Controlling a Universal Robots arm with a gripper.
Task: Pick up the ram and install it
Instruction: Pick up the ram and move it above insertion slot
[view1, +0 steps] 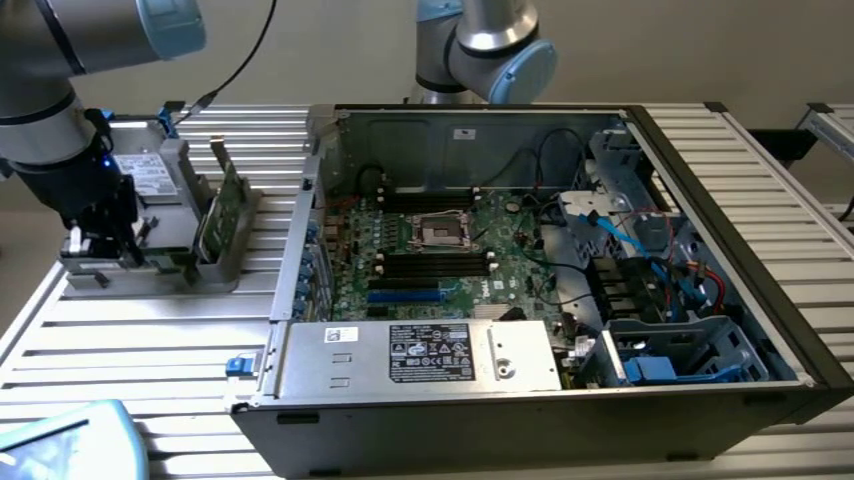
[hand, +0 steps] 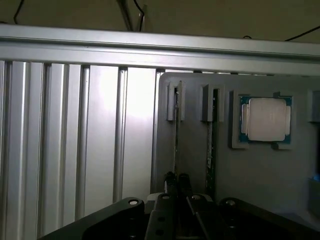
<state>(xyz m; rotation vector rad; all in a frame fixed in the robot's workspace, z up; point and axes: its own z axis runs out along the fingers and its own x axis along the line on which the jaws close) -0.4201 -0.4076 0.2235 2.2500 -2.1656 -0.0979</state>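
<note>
Ribbed aluminium surface (view1: 147, 350) carries all I can see: an open computer case (view1: 534, 425) in the middle and a grey holder (view1: 154, 268) toward the exterior view's left. My arm (view1: 60, 150) stands over that holder. Through the wrist camera I see 2 sticks on edge in neighbouring slots of the holder, and a square silver processor chip (hand: 265, 119) seated just beside them. The jaws are closed on the middle of the ram (hand: 176, 135), which sits in its slot. The other stick (hand: 212, 145) stands free just beside it. Inside the case, the motherboard (view1: 454, 255) lies exposed, well apart from the ram.
</note>
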